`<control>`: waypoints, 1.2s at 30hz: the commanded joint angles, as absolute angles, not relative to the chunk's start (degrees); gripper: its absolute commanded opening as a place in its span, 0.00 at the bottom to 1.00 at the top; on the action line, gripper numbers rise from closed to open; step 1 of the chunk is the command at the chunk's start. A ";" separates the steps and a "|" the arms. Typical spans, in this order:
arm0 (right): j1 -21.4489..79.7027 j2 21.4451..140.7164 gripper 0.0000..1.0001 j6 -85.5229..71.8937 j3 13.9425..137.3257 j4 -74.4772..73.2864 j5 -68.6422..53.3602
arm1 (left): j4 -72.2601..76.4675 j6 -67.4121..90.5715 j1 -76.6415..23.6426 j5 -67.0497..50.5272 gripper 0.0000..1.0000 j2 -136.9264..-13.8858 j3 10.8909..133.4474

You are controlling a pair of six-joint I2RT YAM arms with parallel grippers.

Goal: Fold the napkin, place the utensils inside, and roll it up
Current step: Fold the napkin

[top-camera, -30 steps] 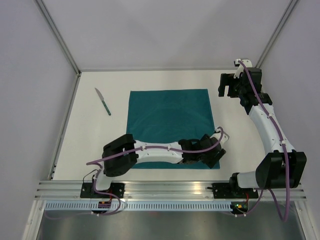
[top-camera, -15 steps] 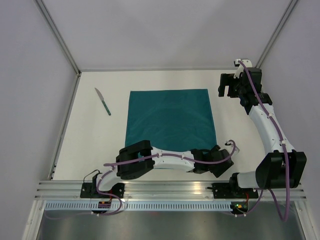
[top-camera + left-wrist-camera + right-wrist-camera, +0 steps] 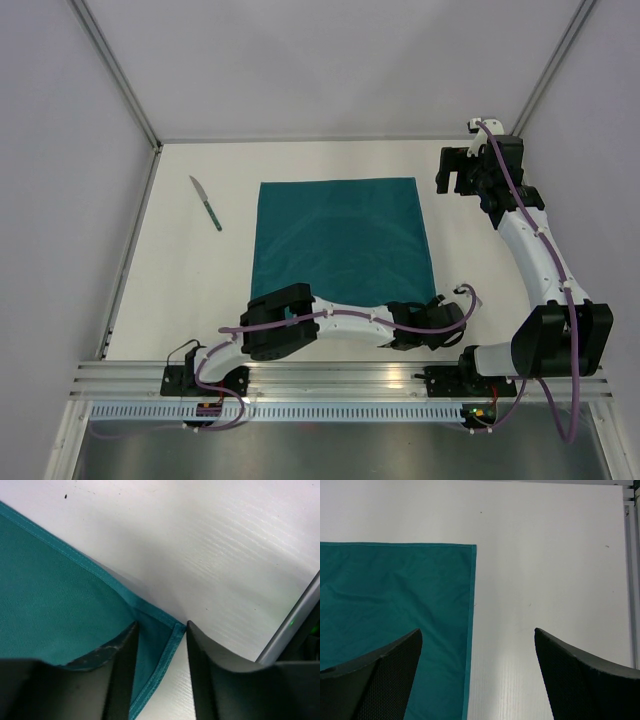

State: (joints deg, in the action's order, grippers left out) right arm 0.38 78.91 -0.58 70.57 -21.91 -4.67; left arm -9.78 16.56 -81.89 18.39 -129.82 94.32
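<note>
The teal napkin (image 3: pixel 340 240) lies flat and unfolded in the middle of the white table. One slim utensil (image 3: pixel 206 202), knife-like, lies apart from it at the far left. My left gripper (image 3: pixel 440 312) is low at the napkin's near right corner. In the left wrist view the gripper (image 3: pixel 161 630) is open, its jaws straddling that corner of the napkin (image 3: pixel 50 590): one finger (image 3: pixel 120 655) rests over the cloth, the other (image 3: pixel 200 655) over bare table. My right gripper (image 3: pixel 455 172) hovers open by the far right corner, and its wrist view shows the gripper (image 3: pixel 476 632) above the napkin's (image 3: pixel 395 590) right hem.
A metal rail (image 3: pixel 330 375) runs along the table's near edge, just behind the left gripper. Grey walls with metal posts (image 3: pixel 115 70) close in the table on the left, far and right sides. Bare white table (image 3: pixel 185 280) lies left of the napkin.
My left arm has swung right and toward the near edge, from over the napkin's near hem to its near right corner, and its jaws have narrowed. The right arm has not moved.
</note>
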 commanded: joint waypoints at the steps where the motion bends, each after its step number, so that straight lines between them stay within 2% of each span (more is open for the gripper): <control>1: 0.35 78.14 0.98 -0.53 72.51 -23.12 -4.39 | -8.96 14.68 -82.44 20.39 0.46 -131.83 95.71; 4: 0.44 77.96 0.98 -0.53 72.51 -23.20 -4.48 | -8.96 14.77 -82.44 20.74 0.32 -131.75 95.54; 9: 0.35 77.96 0.98 -0.53 72.33 -23.12 -4.48 | -8.96 14.94 -82.44 20.74 0.20 -130.26 95.01; 13: 0.35 77.96 0.98 -0.53 72.42 -23.20 -4.48 | -8.96 15.20 -82.44 20.04 0.05 -128.15 94.92; 15: 0.35 77.96 0.98 -0.53 72.42 -23.20 -4.40 | -8.96 15.91 -82.27 18.73 0.02 -126.66 94.75; 26: 0.44 78.13 0.98 -0.53 72.42 -23.38 -4.57 | -6.51 26.61 -75.42 6.69 0.02 -117.34 88.52; 36: 0.44 78.22 0.98 -0.53 72.51 -23.64 -5.27 | -2.46 35.15 -59.18 -3.51 0.02 -108.99 78.40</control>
State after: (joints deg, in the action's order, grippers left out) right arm 0.38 78.91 -0.58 70.57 -21.93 -5.13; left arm -5.21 29.58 -63.61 1.72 -112.57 80.77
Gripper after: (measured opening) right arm 0.979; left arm 0.033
